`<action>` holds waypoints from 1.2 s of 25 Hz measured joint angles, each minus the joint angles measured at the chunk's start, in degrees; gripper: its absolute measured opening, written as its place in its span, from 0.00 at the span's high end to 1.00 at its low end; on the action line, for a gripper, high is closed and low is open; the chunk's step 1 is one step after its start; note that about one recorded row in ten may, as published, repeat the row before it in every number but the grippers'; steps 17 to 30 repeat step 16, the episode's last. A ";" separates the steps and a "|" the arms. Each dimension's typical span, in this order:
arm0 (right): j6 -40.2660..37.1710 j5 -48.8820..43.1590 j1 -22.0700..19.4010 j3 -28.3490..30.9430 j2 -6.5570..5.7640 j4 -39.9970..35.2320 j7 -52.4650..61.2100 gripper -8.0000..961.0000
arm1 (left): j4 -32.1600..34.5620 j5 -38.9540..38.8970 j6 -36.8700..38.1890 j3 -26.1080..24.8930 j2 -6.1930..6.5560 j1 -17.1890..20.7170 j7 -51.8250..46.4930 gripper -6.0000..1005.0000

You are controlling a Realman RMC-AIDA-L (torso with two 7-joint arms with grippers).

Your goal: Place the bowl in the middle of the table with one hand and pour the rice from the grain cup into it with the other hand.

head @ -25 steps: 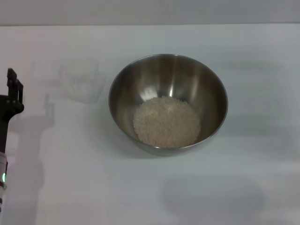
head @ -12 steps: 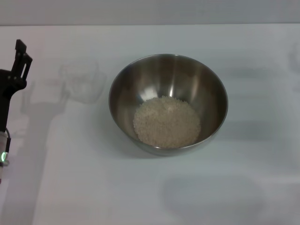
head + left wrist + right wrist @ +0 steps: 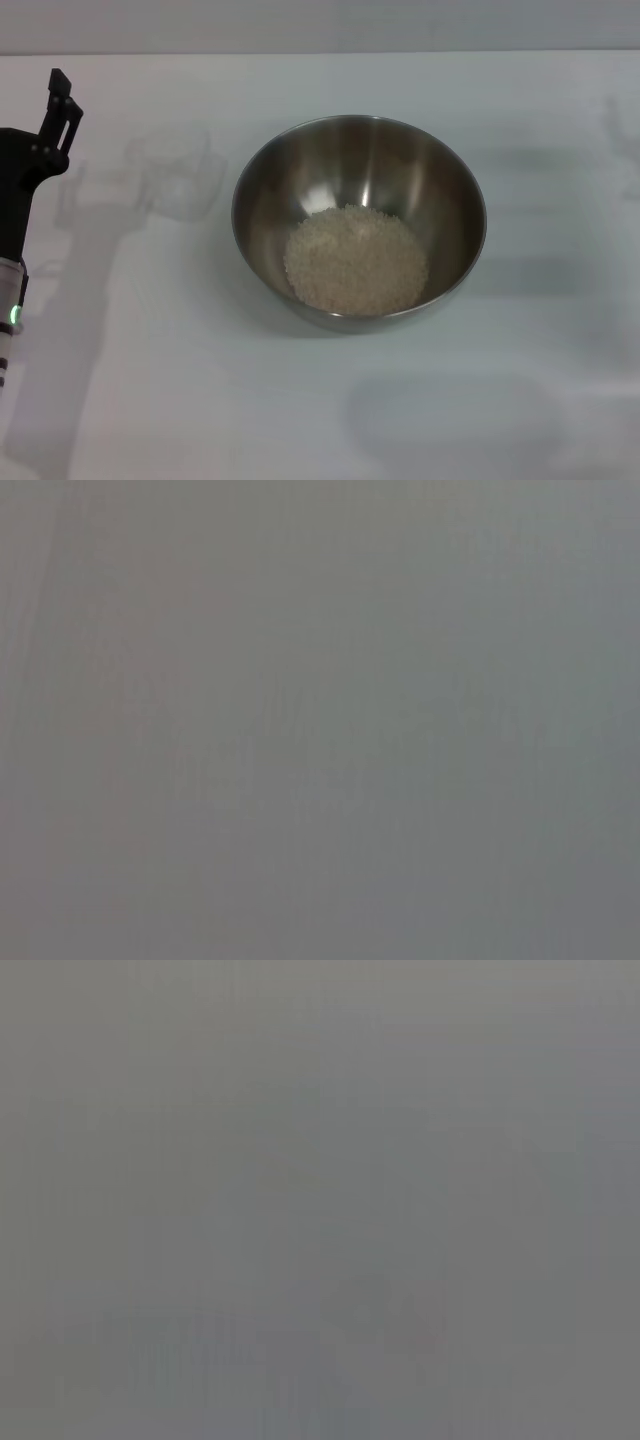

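Both goals look met: the rice (image 3: 356, 260) lies heaped in the bowl (image 3: 359, 150) mid-counter (image 3: 320, 420), the grain cup (image 3: 178, 172) sits empty at its nine o'clock. The left pincer (image 3: 58, 115) has risen farther at the counter's nine o'clock edge; I cannot tell its grip.

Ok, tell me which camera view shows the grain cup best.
The head view. There the grain cup stands on the table, between the left hand and the bowl. Both wrist views show only plain grey and nothing of the cup.
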 joint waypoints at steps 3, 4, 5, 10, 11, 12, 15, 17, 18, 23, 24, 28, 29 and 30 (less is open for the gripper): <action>1.63 0.00 0.19 -0.01 0.05 -0.30 0.04 0.22 | 0.95 0.05 -0.47 0.01 -0.03 -0.78 0.10 0.16; 2.52 0.00 0.25 -0.02 0.06 -0.43 0.05 0.22 | 1.53 -0.11 -1.11 -0.08 -0.06 -1.54 -0.22 0.16; 3.28 0.00 0.34 -0.02 0.10 -0.52 0.05 0.21 | 1.53 -0.11 -1.11 -0.08 -0.06 -1.54 -0.22 0.16; 8.11 0.00 1.58 0.26 0.31 -0.66 0.00 0.19 | 2.78 -0.29 -4.36 -0.08 -0.13 -4.28 0.15 0.16; 8.08 0.00 1.59 0.26 0.37 -0.79 -0.12 0.19 | 3.00 -0.30 -4.84 -0.14 -0.13 -4.62 0.35 0.16; 7.85 0.04 1.55 0.27 0.44 -0.98 -0.21 0.19 | 3.02 -0.34 -5.03 -0.25 -0.13 -4.81 0.36 0.16; 6.57 1.03 1.28 0.49 0.56 -1.41 -0.24 0.19 | 3.12 -0.38 -4.66 -0.51 -0.12 -4.81 0.04 0.16; 6.22 1.41 1.27 0.62 0.57 -1.41 -0.24 0.19 | 3.13 -0.39 -4.41 -0.55 -0.11 -4.77 0.01 0.16; 6.22 1.41 1.27 0.62 0.57 -1.41 -0.24 0.19 | 3.13 -0.39 -4.41 -0.55 -0.11 -4.77 0.01 0.16; 6.22 1.41 1.27 0.62 0.57 -1.41 -0.24 0.19 | 3.13 -0.39 -4.41 -0.55 -0.11 -4.77 0.01 0.16; 6.22 1.41 1.27 0.62 0.57 -1.41 -0.24 0.19 | 3.13 -0.39 -4.41 -0.55 -0.11 -4.77 0.01 0.16; 6.22 1.41 1.27 0.62 0.57 -1.41 -0.24 0.19 | 3.13 -0.39 -4.41 -0.55 -0.11 -4.77 0.01 0.16; 6.22 1.41 1.27 0.62 0.57 -1.41 -0.24 0.19 | 3.13 -0.39 -4.41 -0.55 -0.11 -4.77 0.01 0.16; 6.22 1.41 1.27 0.62 0.57 -1.41 -0.24 0.19 | 3.13 -0.39 -4.41 -0.55 -0.11 -4.77 0.01 0.16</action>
